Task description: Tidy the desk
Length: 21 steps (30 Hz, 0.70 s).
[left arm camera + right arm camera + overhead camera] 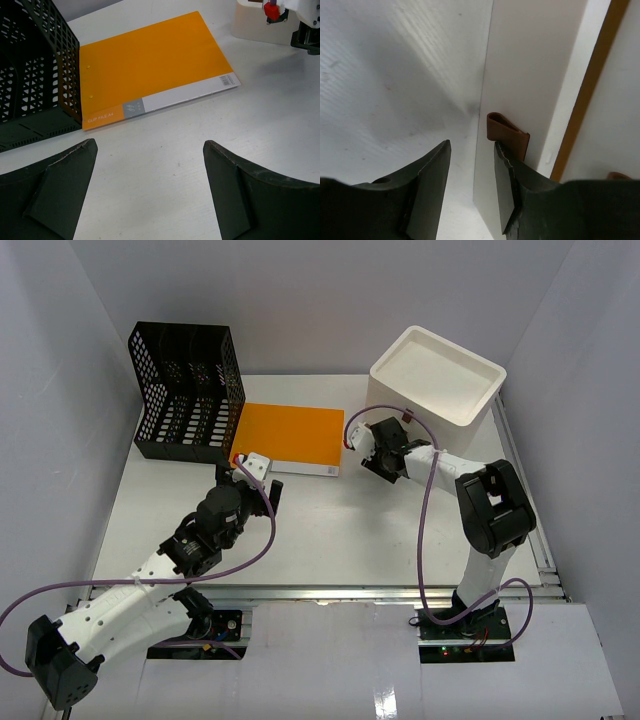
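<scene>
The desk (330, 530) is a wide white tabletop. An orange clip file (290, 435) lies flat on it at the back, beside a black mesh file rack (190, 390). My left gripper (252, 475) is open and empty, high over bare desk just in front of the file (150, 65); its fingers (65, 185) stand wide apart around the gap (150, 143). My right gripper (365, 445) is at the left front of a white box (435, 375). In the right wrist view it (471, 144) is narrowly open at the box's corner edge, its right finger against a brown handle tab (507, 132).
The rack (35, 75) stands against the file's left edge. The white box (255, 25) fills the back right corner. A metal rail (330, 590) runs along the desk's front edge. White walls close in the left, back and right.
</scene>
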Motion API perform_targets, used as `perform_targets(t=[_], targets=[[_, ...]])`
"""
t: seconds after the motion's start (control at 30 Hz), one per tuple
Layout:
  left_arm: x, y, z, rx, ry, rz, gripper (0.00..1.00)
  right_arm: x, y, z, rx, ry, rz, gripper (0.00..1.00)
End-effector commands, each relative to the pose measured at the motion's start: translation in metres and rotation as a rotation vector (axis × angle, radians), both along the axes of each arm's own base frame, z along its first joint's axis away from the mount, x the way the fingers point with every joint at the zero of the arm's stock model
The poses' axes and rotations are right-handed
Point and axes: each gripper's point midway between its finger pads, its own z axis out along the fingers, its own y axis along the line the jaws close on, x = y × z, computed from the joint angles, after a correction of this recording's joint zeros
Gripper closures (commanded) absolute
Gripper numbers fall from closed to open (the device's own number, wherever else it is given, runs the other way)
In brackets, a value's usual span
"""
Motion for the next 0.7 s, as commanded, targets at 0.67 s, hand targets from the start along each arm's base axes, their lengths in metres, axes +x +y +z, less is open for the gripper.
perform_targets(t=[0.67], targets=[[-0.002,-0.004,0.005,-0.001,-0.001,-0.029,0.02,0.011,0.017,0.05,0.156,-0.039,0.099,0.31]])
